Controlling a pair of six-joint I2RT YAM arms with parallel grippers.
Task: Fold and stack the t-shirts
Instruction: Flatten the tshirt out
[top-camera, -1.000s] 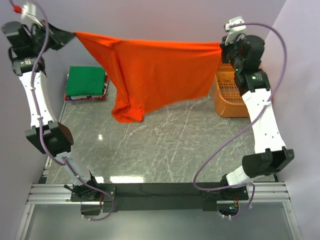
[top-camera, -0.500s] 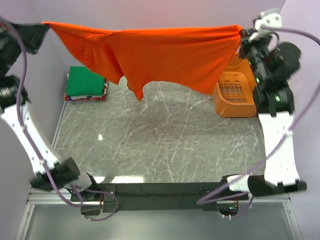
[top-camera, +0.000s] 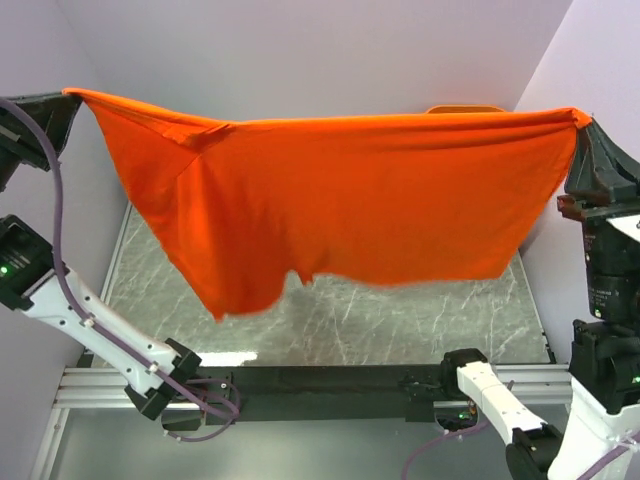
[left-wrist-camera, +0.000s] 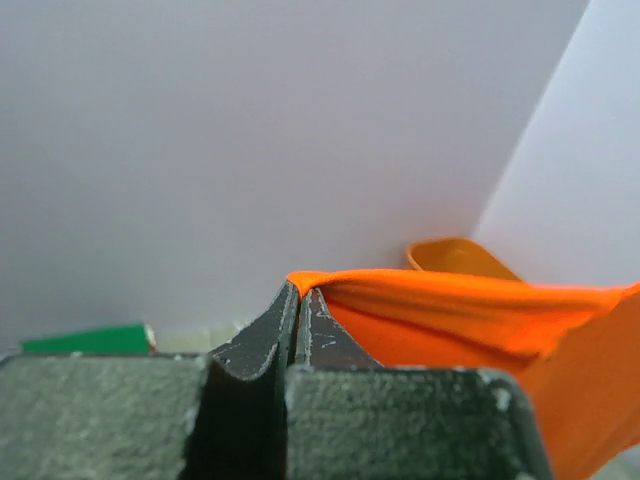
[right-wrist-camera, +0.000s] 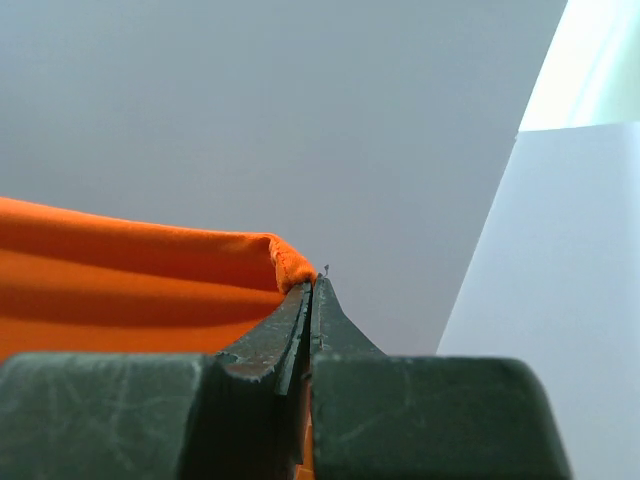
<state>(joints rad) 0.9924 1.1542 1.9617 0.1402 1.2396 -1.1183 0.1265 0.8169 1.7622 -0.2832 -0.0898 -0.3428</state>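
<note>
Orange-red cloth is clamped at both ends. On one side the left pincer (top-camera: 62, 95) is closed on an upper corner of the shirt (top-camera: 350, 190). Its two dark fingers are pressed together with the hem pinched at their tips. In the left wrist view the fabric comes out of those tips and runs off to the right.

On the other side the right pincer (top-camera: 582, 121) is closed in the same way on the opposite upper corner. The right wrist view shows a small roll of hem bunched at its tips.

Between the two pincers the shirt hangs in the air, its top edge pulled nearly straight from one to the other. Near the left pincer the cloth is creased, and a longer flap droops lowest there. Toward the right pincer it hangs flatter, with a shorter, fairly even lower edge.

Below the pincers and the hanging cloth lies the grey marbled table (top-camera: 400, 320). Just past the taut top edge, nearer the right pincer, the rim of an orange basket (top-camera: 465, 109) peeks over the cloth. In the left wrist view a green shirt (left-wrist-camera: 90, 340) shows as a thin strip low down, left of that pincer's fingers. Pale walls (top-camera: 300, 50) close in behind.
</note>
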